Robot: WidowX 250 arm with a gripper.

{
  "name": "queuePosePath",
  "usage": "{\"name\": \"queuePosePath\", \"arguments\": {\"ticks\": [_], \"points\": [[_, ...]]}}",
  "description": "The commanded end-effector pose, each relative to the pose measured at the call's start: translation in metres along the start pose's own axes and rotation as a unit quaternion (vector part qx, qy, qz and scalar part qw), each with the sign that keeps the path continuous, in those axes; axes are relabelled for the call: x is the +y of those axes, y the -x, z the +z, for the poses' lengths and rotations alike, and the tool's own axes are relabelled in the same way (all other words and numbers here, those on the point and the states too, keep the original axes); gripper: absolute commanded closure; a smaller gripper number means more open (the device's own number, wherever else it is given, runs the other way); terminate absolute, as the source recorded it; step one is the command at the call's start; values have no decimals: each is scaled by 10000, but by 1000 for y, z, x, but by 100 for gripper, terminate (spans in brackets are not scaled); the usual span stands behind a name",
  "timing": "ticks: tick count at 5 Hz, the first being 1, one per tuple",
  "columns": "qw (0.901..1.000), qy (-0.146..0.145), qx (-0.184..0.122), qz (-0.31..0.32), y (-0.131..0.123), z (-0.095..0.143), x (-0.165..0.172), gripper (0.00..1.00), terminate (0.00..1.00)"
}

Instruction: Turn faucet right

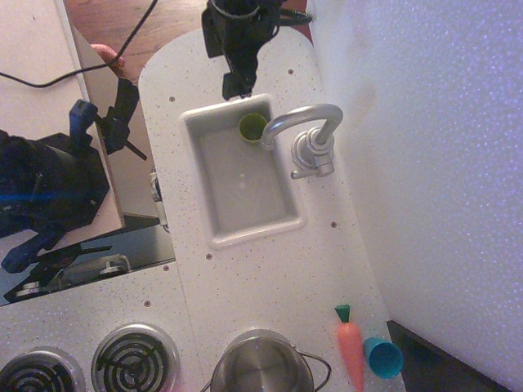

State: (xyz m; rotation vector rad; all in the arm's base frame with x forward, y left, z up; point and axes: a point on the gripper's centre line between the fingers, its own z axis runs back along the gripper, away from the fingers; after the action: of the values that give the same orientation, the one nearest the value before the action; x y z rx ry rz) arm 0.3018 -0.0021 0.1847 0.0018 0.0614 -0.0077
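While the gripper (238, 85) is held above the far rim of the sink (214, 231), its fingers are seen close together, though whether they are fully shut cannot be told. The faucet (307, 139) is mounted on the counter (278, 278) just beside the sink's right edge, its arched spout swung over a green cup (252, 126) in the basin's far corner. A carrot (350, 347), a blue cup (382, 357) and a steel pot (261, 366) are placed near the front edge

A shiny silver faucet (309, 139) is seen at the sink's 3 o'clock edge. Its arched spout is pointed toward 9 o'clock, over the basin.
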Motion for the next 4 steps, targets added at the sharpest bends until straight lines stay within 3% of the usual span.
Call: {"name": "queuePosePath", "arguments": {"ticks": [1,2,4], "points": [[10000,0,0,0,0,0,0,0,0],[10000,69,-40,14,-8,2,-3,0,0],[9972,-688,-300,62,-17,-2,-12,0,0]]}}
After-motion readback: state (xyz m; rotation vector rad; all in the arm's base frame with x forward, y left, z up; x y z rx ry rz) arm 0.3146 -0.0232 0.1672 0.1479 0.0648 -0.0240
